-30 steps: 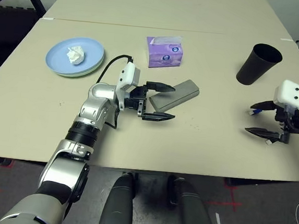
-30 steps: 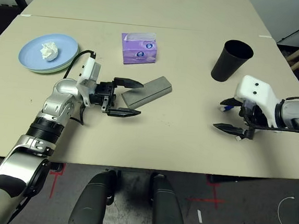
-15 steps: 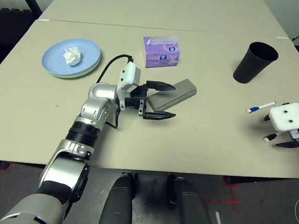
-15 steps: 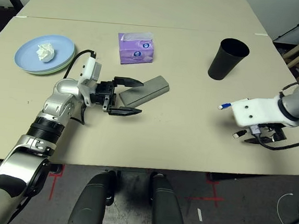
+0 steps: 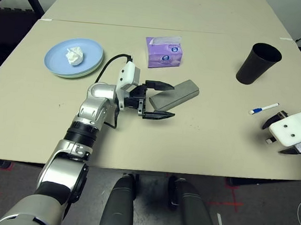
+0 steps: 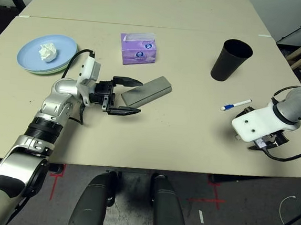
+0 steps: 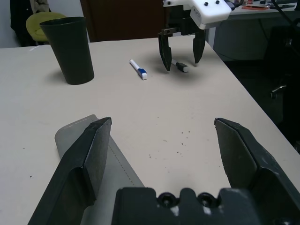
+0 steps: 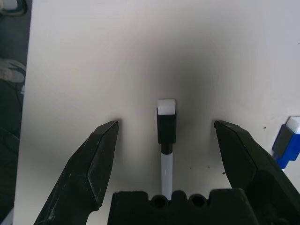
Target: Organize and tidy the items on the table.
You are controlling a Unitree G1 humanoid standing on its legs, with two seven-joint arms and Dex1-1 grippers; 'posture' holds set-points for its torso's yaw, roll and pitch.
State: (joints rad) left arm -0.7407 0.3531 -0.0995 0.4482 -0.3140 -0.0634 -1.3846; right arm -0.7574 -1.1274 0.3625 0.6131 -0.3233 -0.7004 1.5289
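Table: one large beige table (image 5: 200,148), smooth and matte, with a seam running across its far part.
Plates: two round plates stacked at the far left, a pale blue plate (image 5: 57,62) on a green plate (image 5: 69,76) whose rim peeks out beneath.
Tissue wad: one crumpled white tissue wad (image 5: 74,56) lying on the upper plate.
Glasses case: one grey oblong glasses case (image 5: 176,92), lying flat near the table's middle.
Pens: a blue-and-white pen (image 5: 263,108) lies right of centre; a second black-and-white pen (image 8: 166,125) lies under the right gripper.
Other things: one purple tissue box (image 5: 164,52); one black tapered cup (image 5: 256,63), upright.
Left gripper (image 5: 162,100): pointing level toward the right, fingers spread wide, holding nothing, the case's near end below them.
Right gripper (image 8: 166,140): pointing steeply down above the table's right edge, fingers spread wide astride the black-and-white pen, not touching it.
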